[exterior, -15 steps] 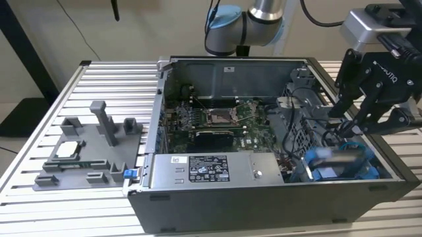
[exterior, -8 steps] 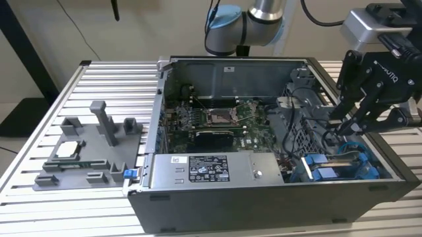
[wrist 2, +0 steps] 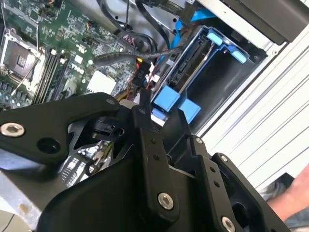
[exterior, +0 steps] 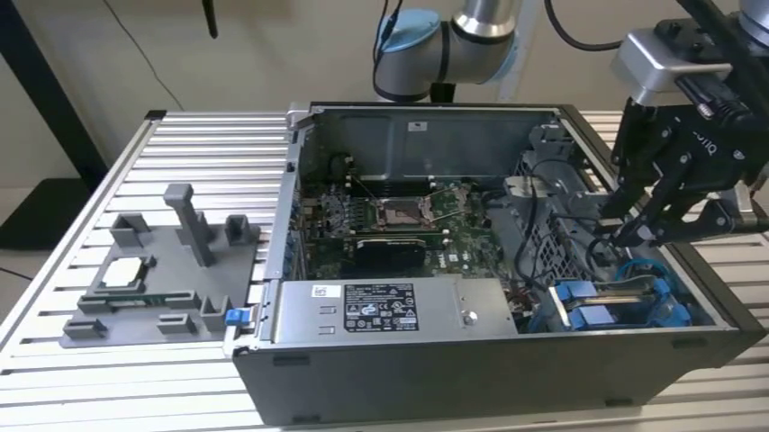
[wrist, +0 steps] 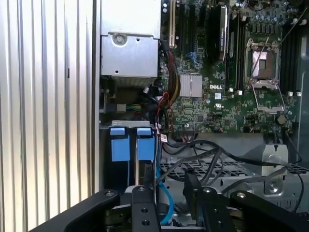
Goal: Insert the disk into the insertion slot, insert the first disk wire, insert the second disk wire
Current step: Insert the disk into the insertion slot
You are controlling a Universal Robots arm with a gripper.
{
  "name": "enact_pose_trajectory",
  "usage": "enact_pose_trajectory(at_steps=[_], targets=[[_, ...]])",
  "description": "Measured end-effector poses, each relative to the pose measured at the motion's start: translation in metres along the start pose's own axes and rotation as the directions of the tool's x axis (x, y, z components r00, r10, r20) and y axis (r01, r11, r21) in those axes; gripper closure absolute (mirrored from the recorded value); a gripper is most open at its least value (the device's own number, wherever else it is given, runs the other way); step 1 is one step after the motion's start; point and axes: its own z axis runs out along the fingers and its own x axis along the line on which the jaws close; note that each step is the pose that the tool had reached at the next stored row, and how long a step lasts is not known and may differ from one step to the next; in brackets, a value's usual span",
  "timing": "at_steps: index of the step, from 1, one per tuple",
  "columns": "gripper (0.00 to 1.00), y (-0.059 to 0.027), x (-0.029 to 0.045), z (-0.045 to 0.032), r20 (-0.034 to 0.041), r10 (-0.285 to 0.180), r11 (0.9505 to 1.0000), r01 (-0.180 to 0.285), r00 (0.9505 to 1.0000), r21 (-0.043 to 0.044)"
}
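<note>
The disk (wrist 2: 186, 72) sits on its edge inside the insertion slot (wrist 2: 219, 92), in its blue frame, so the first step looks done. From the jaws it lies just beyond and below the fingertips, and its long axis runs away from them, along the bay. The gripper (exterior: 643, 236) hangs over this corner of the computer case (exterior: 481, 369), the wrist pointing down and a little tilted toward the bay. In the first wrist view the jaws stand apart and grip nothing — a blue cable (wrist: 164, 203) passes behind the gap, and black wires (wrist: 203, 150) lie beside it.
</note>
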Motion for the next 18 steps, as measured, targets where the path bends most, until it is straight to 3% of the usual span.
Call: enact_pose_trajectory(at_steps=[6, 8, 12, 18], targets=[[0.0, 0.0, -0.0149, 0.0072, 0.0017, -0.002, 0.9999, 0.002, 1.0, 0.0137], [0.0, 0.0, -0.0182, 0.0086, 0.0012, -0.004, 0.9997, 0.004, 1.0, 0.0236], [0.0, -0.0001, -0.0188, 0.012, -0.004, -0.007, 0.999, 0.007, 1.0, 0.043], [0.0, -0.0002, -0.0178, 0.0197, -0.0074, -0.014, 0.9981, 0.014, 0.9999, 0.0597]])
